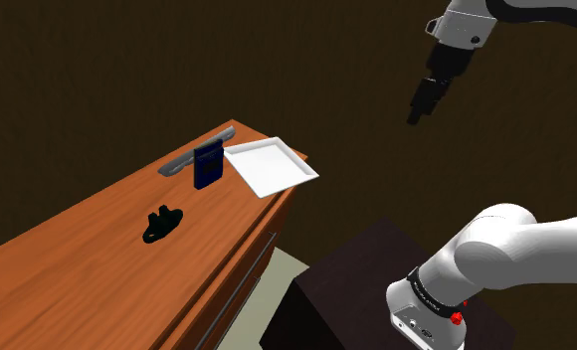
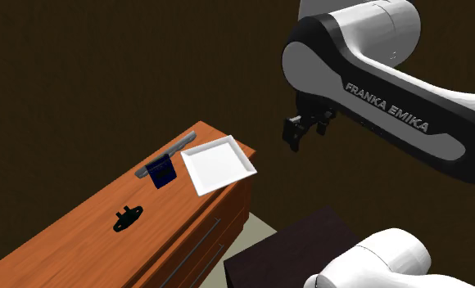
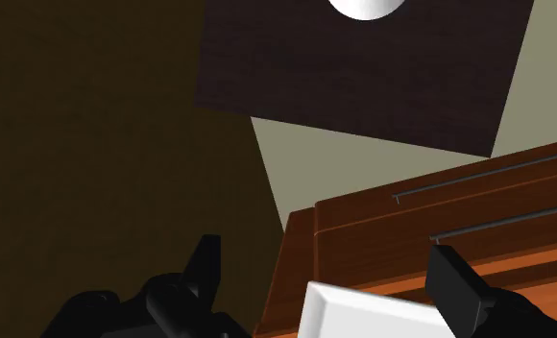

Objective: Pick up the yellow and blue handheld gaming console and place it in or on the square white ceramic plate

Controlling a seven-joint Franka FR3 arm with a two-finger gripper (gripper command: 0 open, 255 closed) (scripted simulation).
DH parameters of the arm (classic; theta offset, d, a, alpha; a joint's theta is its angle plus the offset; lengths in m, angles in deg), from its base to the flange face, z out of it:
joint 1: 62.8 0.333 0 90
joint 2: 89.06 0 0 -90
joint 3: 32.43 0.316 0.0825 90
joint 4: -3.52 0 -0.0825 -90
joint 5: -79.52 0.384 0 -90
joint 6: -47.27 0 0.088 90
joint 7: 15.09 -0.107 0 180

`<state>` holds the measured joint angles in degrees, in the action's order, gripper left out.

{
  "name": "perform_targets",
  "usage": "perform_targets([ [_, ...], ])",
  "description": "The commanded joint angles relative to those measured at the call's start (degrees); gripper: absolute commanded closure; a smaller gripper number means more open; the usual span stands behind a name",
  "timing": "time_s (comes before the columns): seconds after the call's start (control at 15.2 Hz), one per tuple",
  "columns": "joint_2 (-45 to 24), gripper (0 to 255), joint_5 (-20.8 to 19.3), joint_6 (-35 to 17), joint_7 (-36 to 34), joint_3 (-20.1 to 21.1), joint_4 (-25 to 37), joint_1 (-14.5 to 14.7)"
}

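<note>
We saw the white arm [image 1: 520,249] rise from its dark box stand [image 1: 356,288] at the shoulder view's lower right and reach up over the scene. In the second exterior view its upper link [image 2: 391,106] crossed the right half of the frame.

The long wooden worktop [image 1: 88,249] ran from the shoulder view's lower left up toward the middle. It had drawer fronts on its side, which the wrist view showed with thin bar handles [image 3: 478,181]. A pale patch of floor [image 1: 277,268] lay between the worktop and the stand.

The square white plate [image 1: 273,166] sat flat at the far end of the worktop, with one corner over the edge, and nothing lay on it.

A grey bar [image 1: 177,163] lay along the back edge near the plate. The handheld console [image 1: 208,165], which looked dark blue to us, stood upright on the worktop against that bar, just beside the plate's corner and not on the plate. We could not tell whether the two touched.

A small black object [image 1: 161,224] lay further down the worktop, well apart from both.

The claw [image 1: 414,115] hung in the air high above and off to the side of the plate, pointing down. In the wrist view its black fingers [image 3: 205,269] stood wide apart with nothing between them except the distant corner of the plate [image 3: 363,312], so it held nothing
</note>
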<state>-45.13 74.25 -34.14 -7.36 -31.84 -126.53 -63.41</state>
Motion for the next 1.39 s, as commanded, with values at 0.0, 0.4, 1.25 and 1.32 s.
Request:
perform_targets([
  [0.0, 0.0, 0, 0.0, 0.0, 0.0, 0.0, 0.0, 0.0],
  [0.4, -3.7, 0, 5.9, -6.2, -13.7, 7.5, -2.3, -0.1],
  [1.25, -23.1, 0, 10.8, -21.2, -42.6, 23.0, 4.0, -2.2],
  [1.32, -25.2, 0, 10.5, -22.2, -44.9, 24.1, 5.1, -2.5],
])
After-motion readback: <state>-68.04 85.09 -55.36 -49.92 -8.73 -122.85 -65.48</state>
